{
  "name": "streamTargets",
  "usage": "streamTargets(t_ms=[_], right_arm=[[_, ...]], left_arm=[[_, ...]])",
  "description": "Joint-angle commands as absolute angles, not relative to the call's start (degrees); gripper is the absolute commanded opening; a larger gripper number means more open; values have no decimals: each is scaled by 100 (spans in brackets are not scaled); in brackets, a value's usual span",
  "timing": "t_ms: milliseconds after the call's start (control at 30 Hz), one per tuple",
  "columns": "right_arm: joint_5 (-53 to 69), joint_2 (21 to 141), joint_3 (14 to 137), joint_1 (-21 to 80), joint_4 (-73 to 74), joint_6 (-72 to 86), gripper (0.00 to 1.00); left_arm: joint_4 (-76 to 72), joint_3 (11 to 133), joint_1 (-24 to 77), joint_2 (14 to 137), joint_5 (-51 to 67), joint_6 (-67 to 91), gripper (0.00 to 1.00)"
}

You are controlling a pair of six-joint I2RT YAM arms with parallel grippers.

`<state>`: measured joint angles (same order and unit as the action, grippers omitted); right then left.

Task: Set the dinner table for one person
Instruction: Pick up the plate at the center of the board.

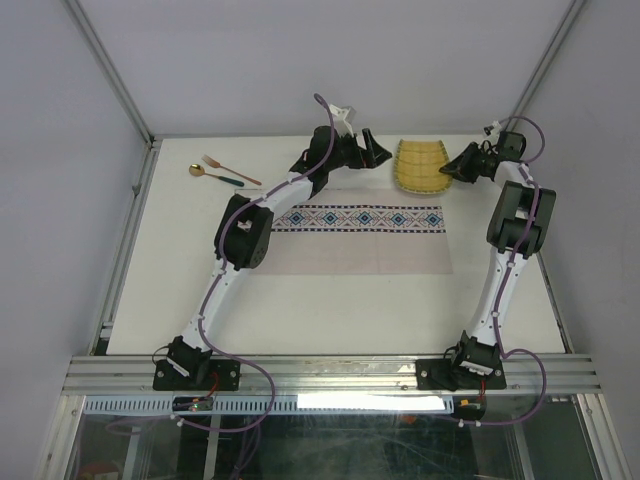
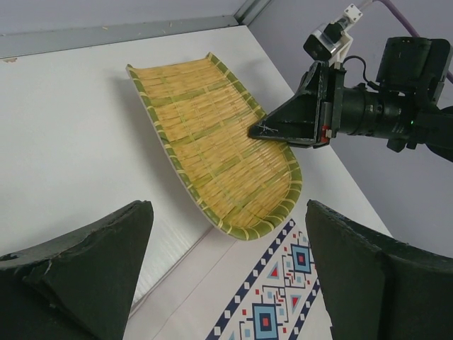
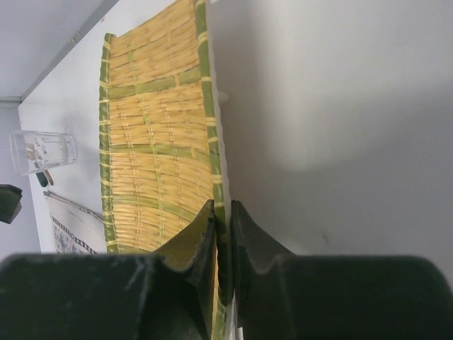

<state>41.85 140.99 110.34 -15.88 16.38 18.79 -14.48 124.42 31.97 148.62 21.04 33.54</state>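
The right fingers are clamped on the green rim of the shallow woven yellow bamboo tray, and its long axis runs along that rim, crosswise to their pinch (this arm is nearer). The left fingers gape empty beyond its opposite side. The large matte white bench lies beneath both.

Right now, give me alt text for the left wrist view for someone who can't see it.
The right gripper pinches the rim of a woven bamboo tray on the white table. The left gripper's open fingers frame the foreground, a patterned placemat's corner between them.
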Motion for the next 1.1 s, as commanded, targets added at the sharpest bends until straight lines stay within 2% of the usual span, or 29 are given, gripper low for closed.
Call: streamTargets(t_ms=[0,333,433,633,1067], right_arm=[[4421,13818,11055,-1553,1335,2034,12],[4619,13669,11049,-1547,1143,2212,10],[4671,13664,11095,-1547,1119,2267,4],[4700,13643,11102,-1547,1090,2318,0],[4841,13526,11056,-1554,1006,2392,0]], left_arm=[[-1468,12368,3270,14193,2053,3131,92],[-1361,12235,3261,14027,1995,2982,93],[-1348,12227,3249,14030,1987,2971,93],[-1302,12196,3237,13988,1960,2910,93],[-1344,11992,3208,13888,1926,2900,93]])
